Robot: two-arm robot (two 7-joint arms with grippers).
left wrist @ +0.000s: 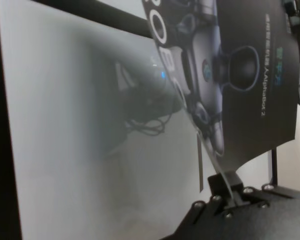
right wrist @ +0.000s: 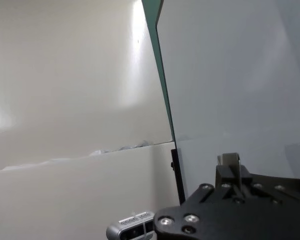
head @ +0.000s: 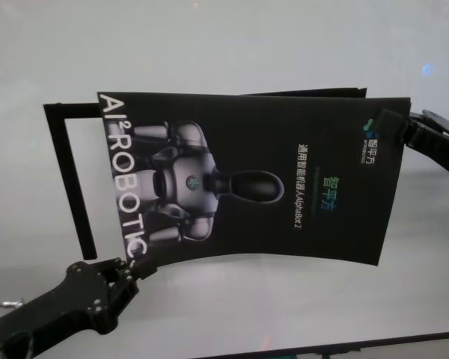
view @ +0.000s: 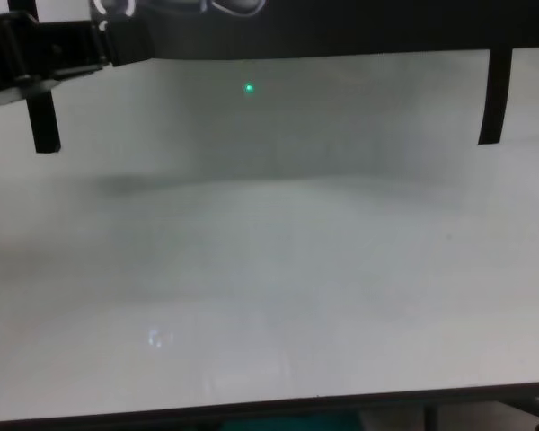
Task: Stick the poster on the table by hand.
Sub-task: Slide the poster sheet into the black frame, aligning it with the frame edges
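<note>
Wide pale grey glossy desk point(head: 232, 45). Large black glossy poster point(head: 284, 187) with grey robot print held above desk middle. Left end effector point(head: 135, 271) pinching poster's near-left corner; right end effector point(head: 401, 127) pinching far-right corner.

White-grey table point(head: 232, 45), thin dark near edge, black tape strips point(head: 71, 179) on it

You are looking at a matte black left pincer point(head: 135, 271) showing angular plates dotted with small silver screws. The right pincer point(head: 404, 127) is showing the same black finish; its body is carrying round silver bolt heads.
</note>
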